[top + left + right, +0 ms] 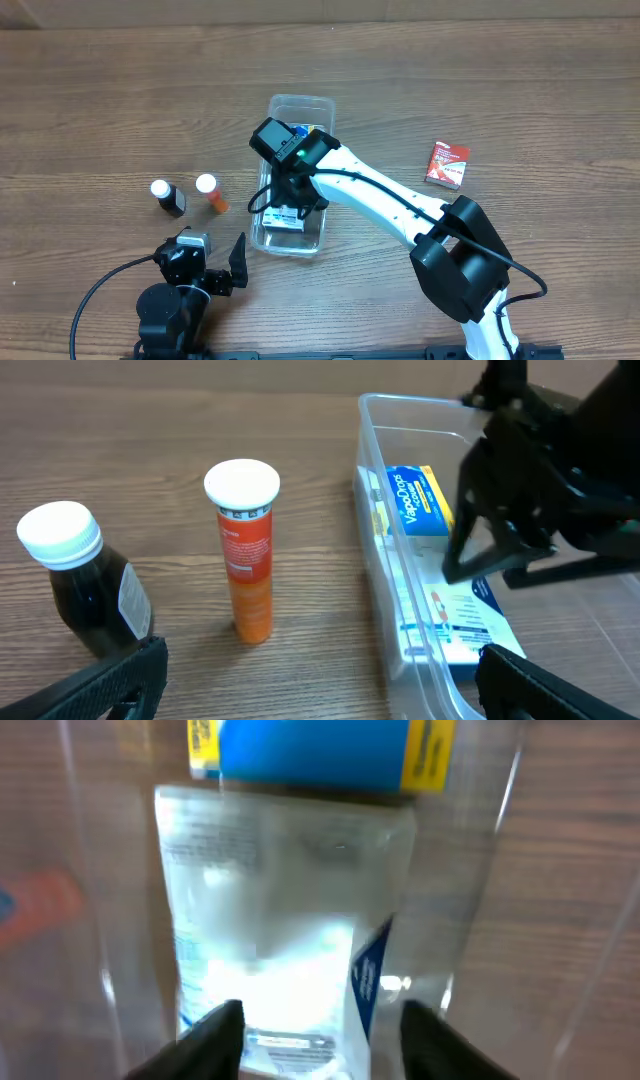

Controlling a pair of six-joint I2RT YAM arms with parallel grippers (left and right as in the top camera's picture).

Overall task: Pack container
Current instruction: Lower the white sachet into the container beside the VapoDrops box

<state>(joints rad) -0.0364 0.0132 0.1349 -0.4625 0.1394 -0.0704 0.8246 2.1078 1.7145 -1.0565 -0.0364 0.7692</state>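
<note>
Left wrist: container [371,490] with two boxes [420,502]

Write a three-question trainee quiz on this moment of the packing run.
1. True or false: the orange tube lies inside the container.
2. The right gripper is: A. parked off the table; B. over the container, jaws apart; C. shut on the orange tube.
3. Fill in: ___ boxes are visible inside the container.
Key: 1 false, it stands upright on the table beside the dark bottle. 2 B. 3 two, the blue and yellow box and the white box.
</note>
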